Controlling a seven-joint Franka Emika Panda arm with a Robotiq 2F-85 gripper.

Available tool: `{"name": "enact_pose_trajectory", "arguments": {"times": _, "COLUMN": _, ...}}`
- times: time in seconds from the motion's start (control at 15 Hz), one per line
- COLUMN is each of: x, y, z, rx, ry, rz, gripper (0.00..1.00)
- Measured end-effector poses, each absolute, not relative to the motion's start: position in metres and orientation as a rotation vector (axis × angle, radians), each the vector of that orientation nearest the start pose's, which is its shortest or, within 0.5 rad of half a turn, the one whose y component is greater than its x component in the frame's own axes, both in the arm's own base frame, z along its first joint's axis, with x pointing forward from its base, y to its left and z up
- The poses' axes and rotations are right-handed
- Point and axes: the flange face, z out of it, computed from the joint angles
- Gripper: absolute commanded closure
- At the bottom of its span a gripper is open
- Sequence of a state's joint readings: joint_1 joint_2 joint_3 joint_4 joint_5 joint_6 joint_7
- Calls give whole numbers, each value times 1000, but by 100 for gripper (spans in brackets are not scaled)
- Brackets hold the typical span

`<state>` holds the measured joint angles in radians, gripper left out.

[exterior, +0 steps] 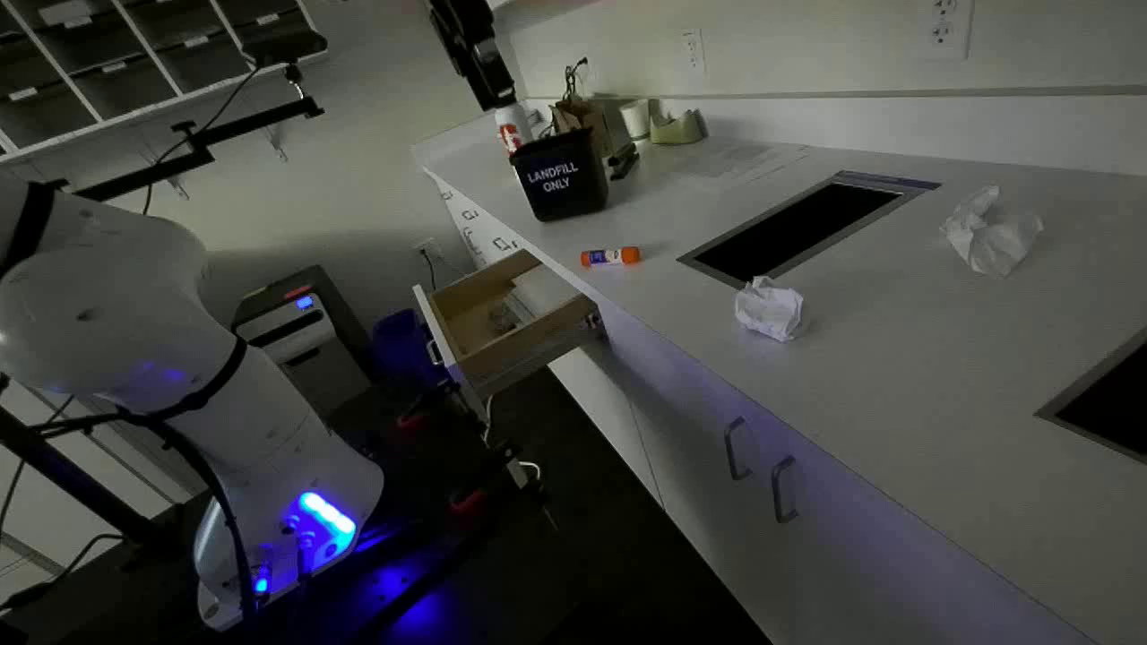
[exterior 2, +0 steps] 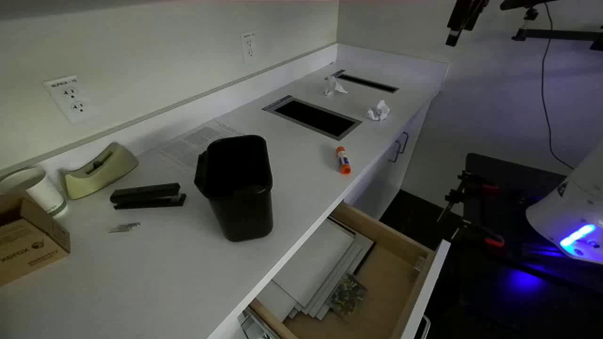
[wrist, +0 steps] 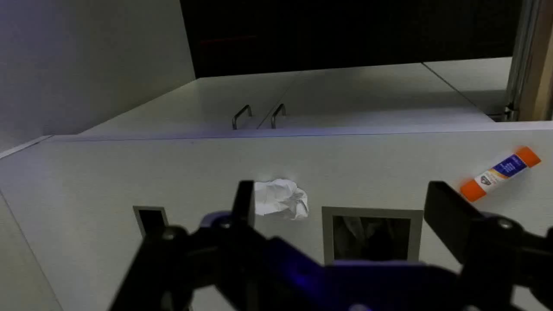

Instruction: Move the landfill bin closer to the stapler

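Note:
The landfill bin (exterior: 563, 179) is a small black bin with white "LANDFILL ONLY" lettering, upright on the white counter. It also shows in an exterior view (exterior 2: 242, 214), where its mouth is open and dark inside. The black stapler (exterior 2: 148, 195) lies beside the bin with a small gap; it is partly hidden behind the bin in an exterior view (exterior: 623, 159). My gripper (wrist: 341, 190) is open, with nothing between its fingers. It is raised above the counter and apart from the bin, as an exterior view (exterior 2: 454, 35) shows. Bin and stapler are out of the wrist view.
An orange glue stick (exterior 2: 343, 161) lies near the counter edge. Crumpled papers (exterior: 769, 309) and dark framed openings (exterior 2: 318, 116) are farther along. An open drawer (exterior 2: 386, 278) juts out below the bin. A tape dispenser (exterior 2: 101, 169), cup (exterior 2: 35, 186) and cardboard box (exterior 2: 33, 235) stand beyond the stapler.

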<state>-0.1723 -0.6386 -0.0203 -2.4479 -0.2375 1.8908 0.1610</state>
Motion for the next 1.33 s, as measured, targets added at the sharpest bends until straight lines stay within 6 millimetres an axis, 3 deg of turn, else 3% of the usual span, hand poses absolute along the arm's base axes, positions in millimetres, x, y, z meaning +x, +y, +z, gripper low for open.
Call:
{"name": "enact_pose_trajectory", "arguments": {"times": 0.53, "x": 358, "y": -88, "z": 527, "rx": -3323, "ry": 473, "rz": -131, "gripper": 0}}
{"name": "enact_pose_trajectory", "arguments": {"times": 0.67, "x": 361, "y": -79, "z": 525, "rx": -3311, "ry": 447, "rz": -130, "gripper": 0}}
{"name": "enact_pose_trajectory", "arguments": {"times": 0.87, "x": 378, "y": -40, "z": 516, "rx": -3255, "ry": 369, "rz": -167, "gripper": 0}}
{"name": "enact_pose_trajectory", "arguments": {"times": 1.33, "x": 428, "y": 98, "z": 484, "rx": -3130, "ry": 273, "rz": -327, "gripper": 0}}
